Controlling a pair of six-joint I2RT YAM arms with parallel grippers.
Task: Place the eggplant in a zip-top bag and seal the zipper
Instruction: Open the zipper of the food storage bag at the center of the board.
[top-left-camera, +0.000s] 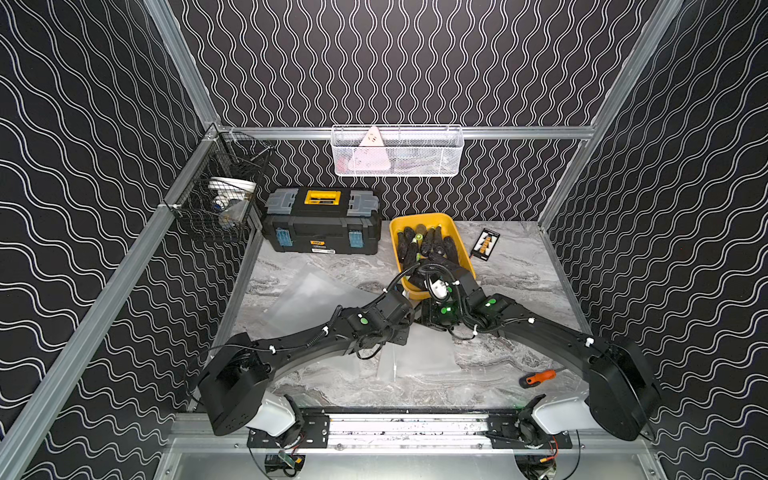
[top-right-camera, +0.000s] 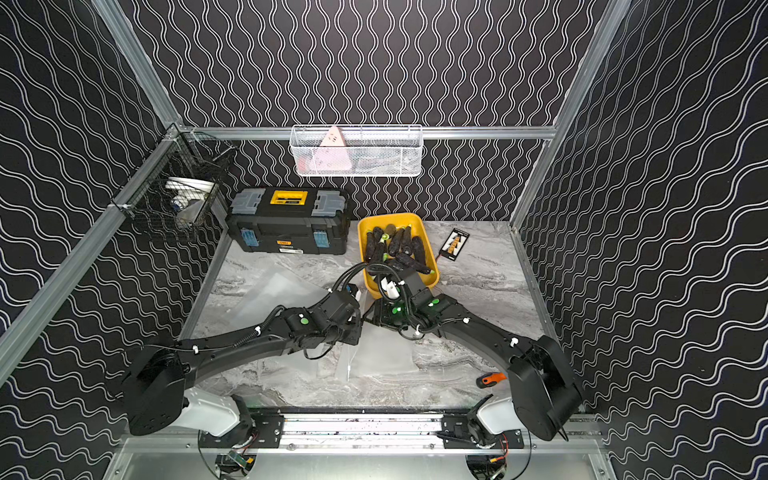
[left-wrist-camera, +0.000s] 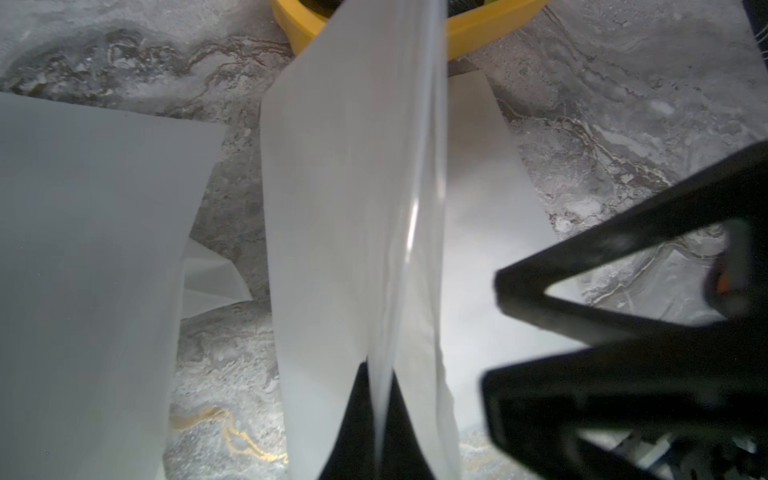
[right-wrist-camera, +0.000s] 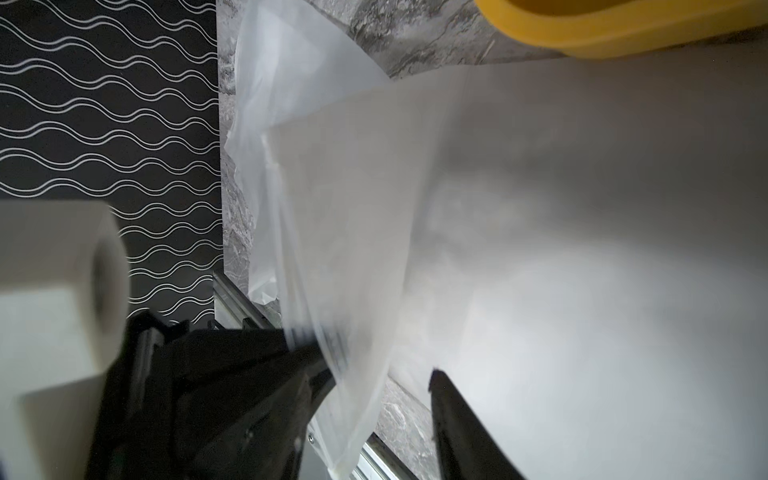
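The zip-top bag (left-wrist-camera: 353, 208) is clamped by its edge between the left fingers (left-wrist-camera: 361, 399), which are pressed together on the film. The bag is held upright above the table (top-left-camera: 519, 270). The right fingers (right-wrist-camera: 307, 374) are spread apart, just beside the left ones, with the bag's film hanging between them. Whether it is touched cannot be told. The eggplants (top-left-camera: 428, 245) are piled in the yellow bin (top-left-camera: 419, 217), just beyond both pairs of fingers. A second bag (left-wrist-camera: 83, 249) is laid flat beside the left fingers.
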